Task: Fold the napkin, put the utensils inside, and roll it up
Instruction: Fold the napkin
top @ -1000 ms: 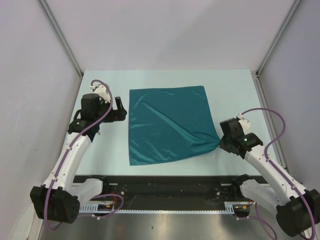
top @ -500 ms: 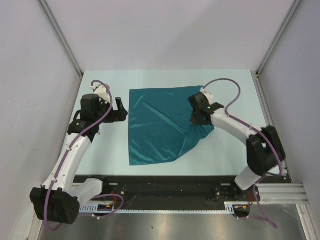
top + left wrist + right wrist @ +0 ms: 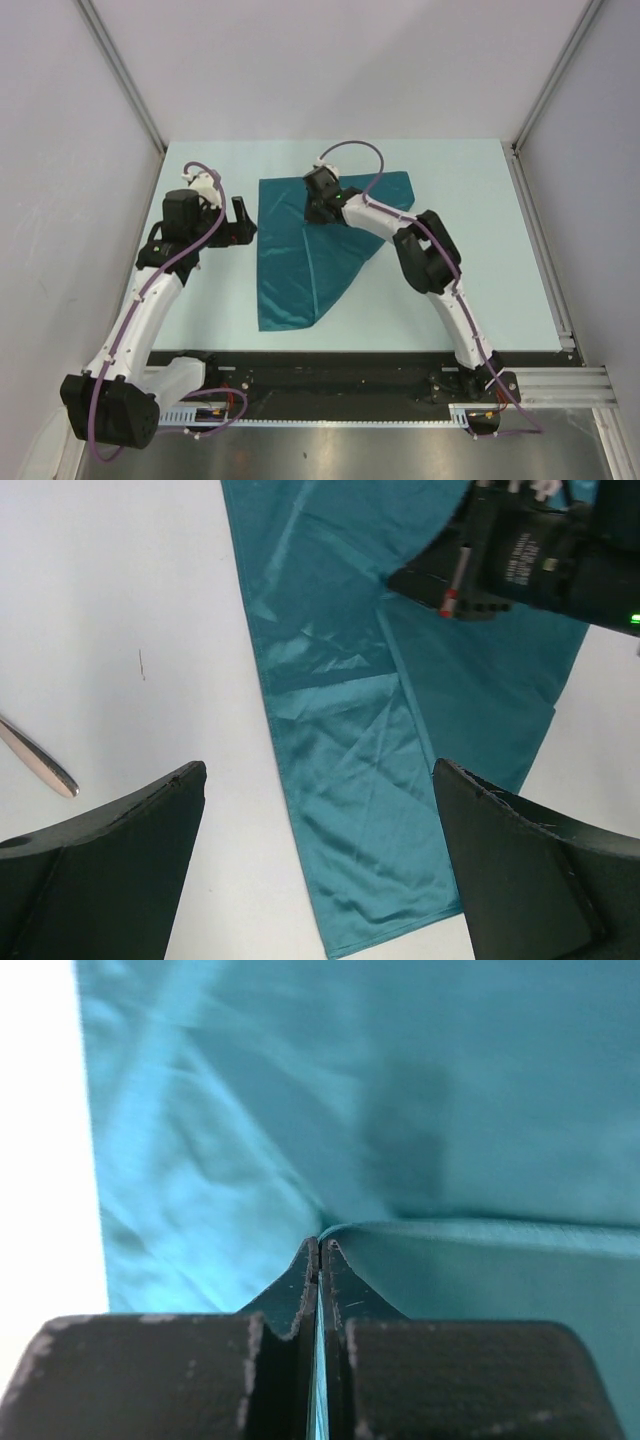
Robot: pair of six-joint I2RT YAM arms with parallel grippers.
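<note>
The napkin [image 3: 290, 280], lying mid-counter [image 3: 470, 230], has been half folded, its near-right corner carried far-left by the right gripper [image 3: 316, 210], jaws clenched on it, while the jaws of the left gripper [image 3: 240, 220] are held released.

the dark teal, shiny, creased napkin [image 3: 290, 270] lies mid-table [image 3: 480, 250], its near right corner folded diagonally over itself toward the table's far left.

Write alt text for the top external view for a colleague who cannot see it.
The right gripper, shut on a corner of the teal napkin, holds it over the cloth's far left, making a diagonal fold. The left gripper hangs open just left of the napkin.
</note>
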